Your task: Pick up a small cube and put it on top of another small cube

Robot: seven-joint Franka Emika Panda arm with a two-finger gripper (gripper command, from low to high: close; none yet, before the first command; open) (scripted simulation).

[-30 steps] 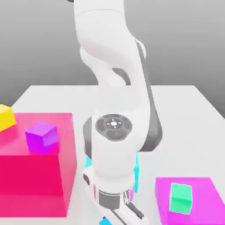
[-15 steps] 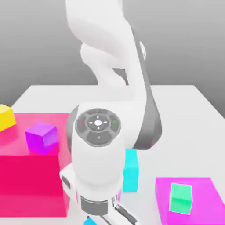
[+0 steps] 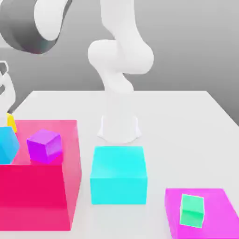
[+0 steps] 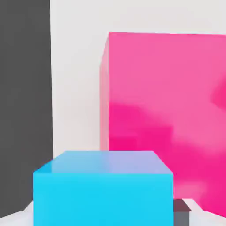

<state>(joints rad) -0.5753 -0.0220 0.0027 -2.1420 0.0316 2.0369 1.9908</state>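
The small cyan cube [image 3: 6,148] hangs at the exterior view's far left, over the big pink block [image 3: 51,186], with my gripper [image 3: 5,133] shut on it from above. In the hand view the same cyan cube [image 4: 103,190] sits close in front between my fingers [image 4: 182,212], and the pink block [image 4: 167,110] lies beyond it. A small purple cube [image 3: 43,145] rests on the pink block just to the right of the held cube. A small green cube [image 3: 192,211] lies on a magenta block [image 3: 219,205] at the front right.
A large cyan block [image 3: 118,174] stands on the white table [image 3: 186,126] between the pink and magenta blocks. A yellow cube [image 3: 11,122] peeks out behind the held cube. The arm's white base [image 3: 119,116] rises behind the large cyan block.
The arm has swung from the front centre up and over to the exterior view's left, carrying the small cyan cube above the pink block. The large cyan block is now uncovered.
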